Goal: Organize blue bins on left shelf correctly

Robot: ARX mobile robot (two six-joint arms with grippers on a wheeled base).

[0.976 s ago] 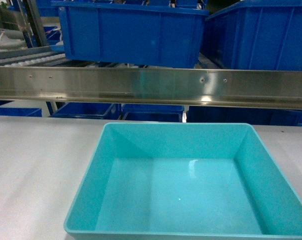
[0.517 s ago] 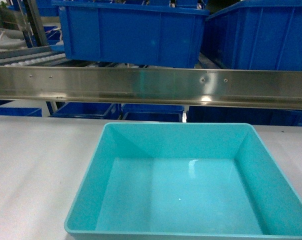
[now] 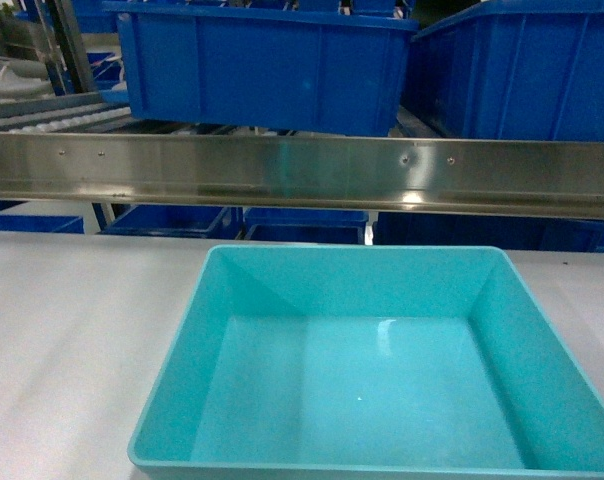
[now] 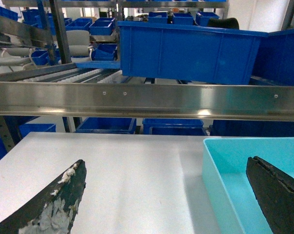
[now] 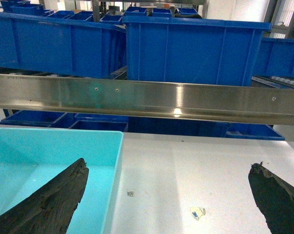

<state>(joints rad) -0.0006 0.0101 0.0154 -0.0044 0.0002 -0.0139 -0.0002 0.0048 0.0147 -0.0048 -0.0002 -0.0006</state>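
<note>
Head view is showing you the tub (image 3: 382, 370) sitting empty at the table's (image 3: 72, 330) near edge; both hands (image 4: 166, 195) (image 5: 169, 195) are out of its view, raised above the table and pointing forward. It's looking light, stiff, slippery: grip the rim.

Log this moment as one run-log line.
tub: empty, on table | left gripper: open, raised clear of tub, pointing forward | right gripper: open, raised clear of tub, pointing forward | rack rail: behind
</note>
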